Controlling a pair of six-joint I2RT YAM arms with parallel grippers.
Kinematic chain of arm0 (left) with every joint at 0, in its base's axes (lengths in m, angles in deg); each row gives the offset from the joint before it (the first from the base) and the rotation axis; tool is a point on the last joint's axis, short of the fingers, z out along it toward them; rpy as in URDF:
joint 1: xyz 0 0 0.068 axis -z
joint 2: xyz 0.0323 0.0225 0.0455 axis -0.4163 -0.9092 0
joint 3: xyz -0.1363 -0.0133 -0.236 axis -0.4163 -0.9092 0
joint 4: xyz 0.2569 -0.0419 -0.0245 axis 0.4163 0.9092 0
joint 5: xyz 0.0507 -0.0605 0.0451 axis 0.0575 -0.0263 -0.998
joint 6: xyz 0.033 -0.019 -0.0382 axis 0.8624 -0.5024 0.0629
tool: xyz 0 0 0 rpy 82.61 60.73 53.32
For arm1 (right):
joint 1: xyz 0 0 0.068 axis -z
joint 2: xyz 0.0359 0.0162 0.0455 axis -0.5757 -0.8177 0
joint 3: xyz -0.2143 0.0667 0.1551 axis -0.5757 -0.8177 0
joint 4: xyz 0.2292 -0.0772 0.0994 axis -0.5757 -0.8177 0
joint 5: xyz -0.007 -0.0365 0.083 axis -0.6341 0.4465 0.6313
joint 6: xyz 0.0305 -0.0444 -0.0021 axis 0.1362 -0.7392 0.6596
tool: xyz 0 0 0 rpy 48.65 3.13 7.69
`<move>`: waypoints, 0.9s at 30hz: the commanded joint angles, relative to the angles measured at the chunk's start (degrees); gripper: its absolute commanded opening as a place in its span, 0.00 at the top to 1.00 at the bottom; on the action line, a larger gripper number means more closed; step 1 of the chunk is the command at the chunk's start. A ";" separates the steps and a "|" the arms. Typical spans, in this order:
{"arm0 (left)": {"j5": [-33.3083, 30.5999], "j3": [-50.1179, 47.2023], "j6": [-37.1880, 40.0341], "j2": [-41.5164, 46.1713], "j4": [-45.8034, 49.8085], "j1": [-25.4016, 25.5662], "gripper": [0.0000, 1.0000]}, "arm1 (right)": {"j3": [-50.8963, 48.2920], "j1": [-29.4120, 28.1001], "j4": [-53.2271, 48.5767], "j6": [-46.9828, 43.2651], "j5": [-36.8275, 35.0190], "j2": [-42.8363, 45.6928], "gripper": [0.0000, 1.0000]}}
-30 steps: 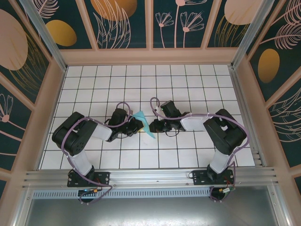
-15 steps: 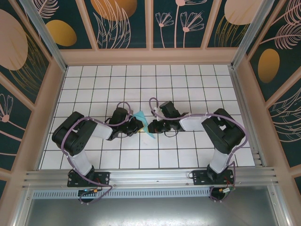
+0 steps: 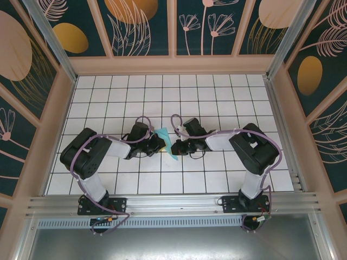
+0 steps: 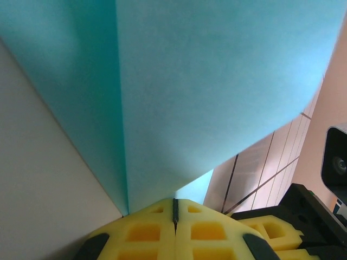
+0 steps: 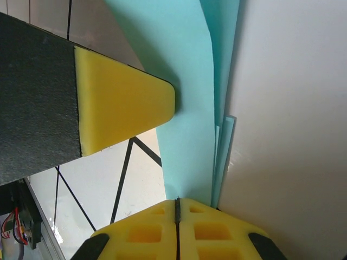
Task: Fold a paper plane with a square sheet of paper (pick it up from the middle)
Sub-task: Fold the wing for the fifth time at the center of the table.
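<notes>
Turquoise paper, our paper plane [image 3: 168,142], sits at the centre of the top view over the white tiled desk [image 3: 217,92], between both arms. We see the left pincer [image 4: 174,207] pinching its edge, and the right pincer [image 5: 177,208] clamped on it too.

Table top [image 3: 217,97]: white square tiles with thin dark grid lines, flat, glossy.
Table border [image 3: 173,65]: pale wood ledge along the far edge and both sides.
Back wall [image 3: 146,27]: dark teal panels split by pale wood strips, with orange ovals and line-drawn flowers and leaves.
Side walls [image 3: 21,81]: same teal panels, slanting outward in the top view.
Corner posts [image 3: 51,38]: silver metal bars, one at each far corner.
Near rail [image 3: 173,205]: grooved silver metal beam across the near edge.
Grey sheet [image 3: 173,244]: plain metal below the rail, with a perforated strip along its upper edge.
</notes>
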 commanded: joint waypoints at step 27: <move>-11.77 0.21 1.36 -3.17 9.54 0.06 1.00 | 1.40 -4.40 -8.91 4.99 -9.23 0.66 1.00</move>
